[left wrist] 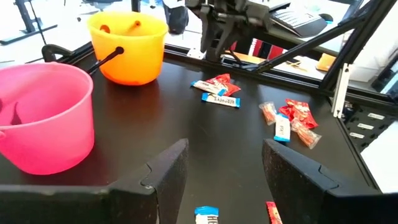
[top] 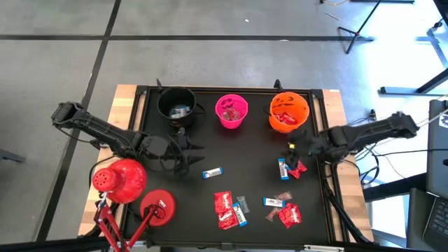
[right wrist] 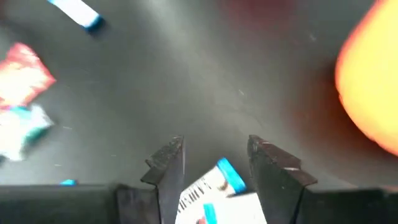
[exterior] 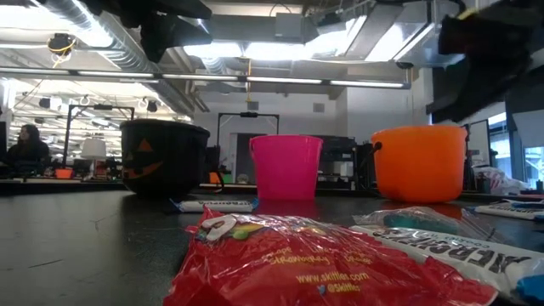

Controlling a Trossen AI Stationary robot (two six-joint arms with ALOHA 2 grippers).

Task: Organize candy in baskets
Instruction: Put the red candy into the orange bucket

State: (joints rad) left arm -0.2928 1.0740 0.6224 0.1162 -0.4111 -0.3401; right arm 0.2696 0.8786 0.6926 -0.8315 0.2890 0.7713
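While the right claw (right wrist: 211, 165) hangs apart over a blue-and-white sweet (right wrist: 217, 186) near the bench's right edge, seemingly beside red candy (top: 299, 170), closing could snag both; left claw (left wrist: 224, 174) gapes too.

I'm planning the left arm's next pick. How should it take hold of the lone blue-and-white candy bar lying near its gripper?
Grip the blue-and-white candy bar across its narrow width at mid-length, coming straight down from above. It lies flat on the black table with clear space all round, so a side approach finds no edge. The left gripper is open beside it.
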